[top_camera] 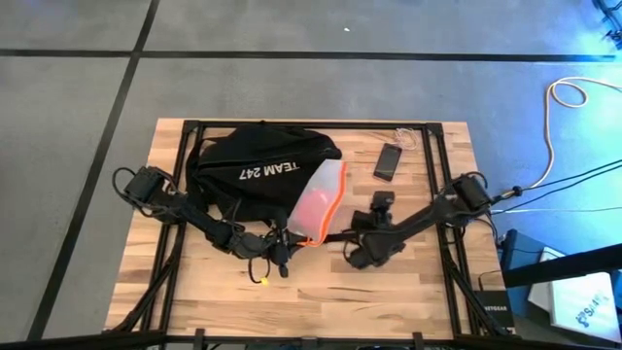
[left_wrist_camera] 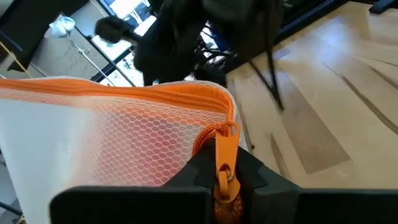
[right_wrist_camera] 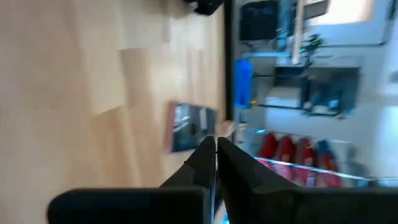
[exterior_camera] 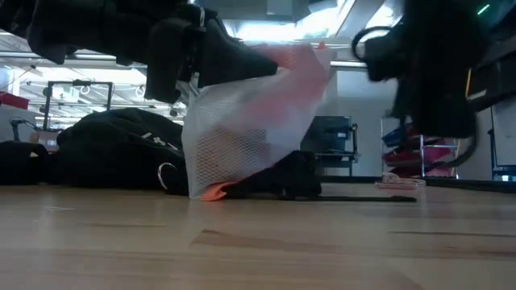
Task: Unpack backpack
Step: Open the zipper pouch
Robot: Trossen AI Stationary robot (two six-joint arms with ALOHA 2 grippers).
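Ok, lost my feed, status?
Left gripper shut on mesh pouch zipper pull, lifting it from backpack. Right gripper shut, empty. Phone clear.

Black phone (top_camera: pixel 388 161) flat on wooden table (top_camera: pixel 389 292); white cable (top_camera: pixel 569 97) on floor

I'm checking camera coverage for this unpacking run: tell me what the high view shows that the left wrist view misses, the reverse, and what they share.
Only the high view shows the large black fabric backpack with white lettering, the small flat black phone, and the shut right gripper beside the pouch, holding nothing.

Only the left wrist view shows the orange zipper pull pinched between the left gripper fingers.

Both show the white mesh pouch with orange zipper trim and the light wooden table.
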